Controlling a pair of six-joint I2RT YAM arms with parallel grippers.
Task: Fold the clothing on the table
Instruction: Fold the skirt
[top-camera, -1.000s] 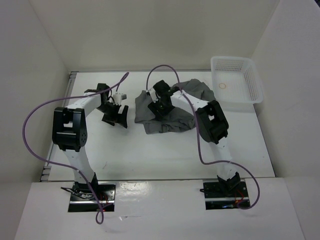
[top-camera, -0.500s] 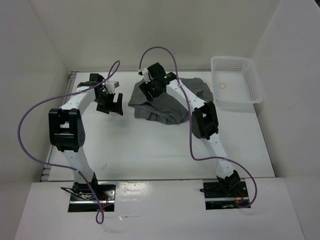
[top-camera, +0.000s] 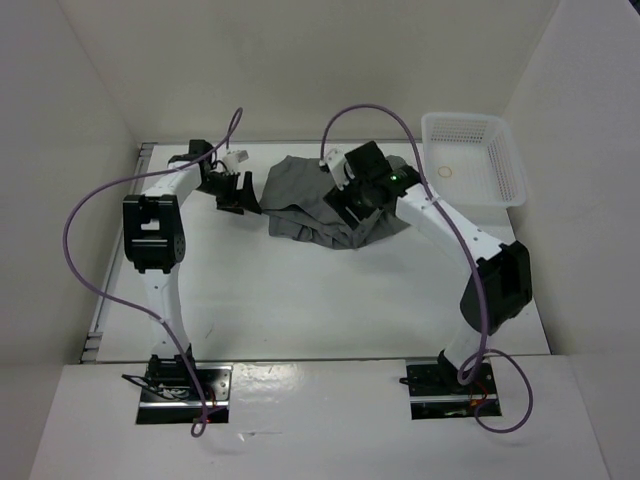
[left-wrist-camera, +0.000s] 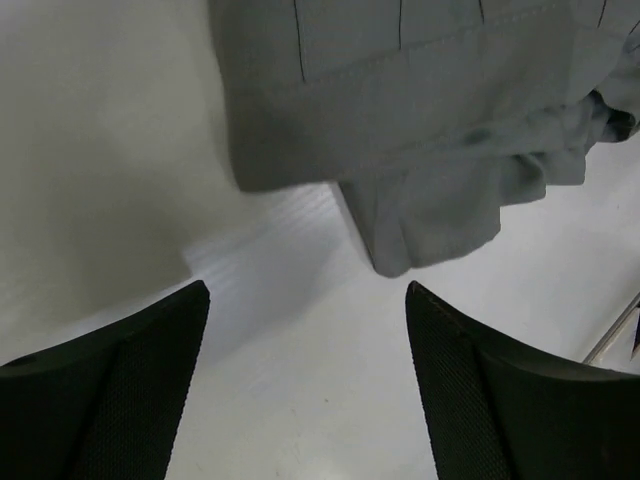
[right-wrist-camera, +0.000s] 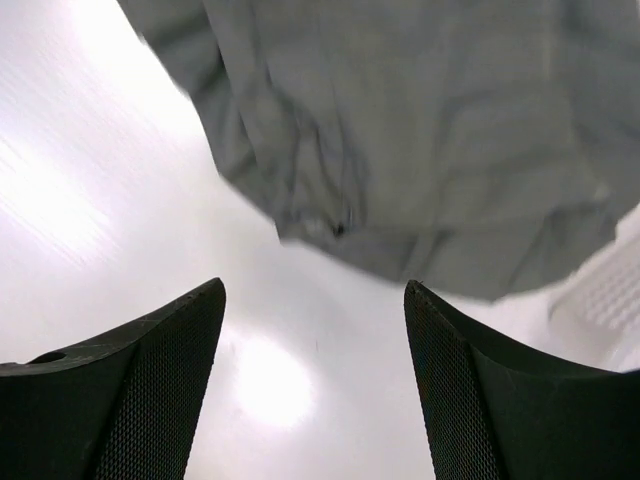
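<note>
**Grey clothing (top-camera: 300, 195) bunched at the far middle of the surface (top-camera: 300, 300), with no clean fold made yet.**

The clothing lies in a rumpled heap, its layers doubled over unevenly, just left of the basket (top-camera: 478, 203). The left claw (left-wrist-camera: 305, 295) sits low beside the heap's left edge, jaws apart with nothing between them. The right claw (right-wrist-camera: 312, 290) hangs above the heap, jaws apart too and gripping nothing. I judge the task to be at an early stage. The cloth looks to need spreading flat and squaring before any neat fold, so nearly all the work is left.
</note>
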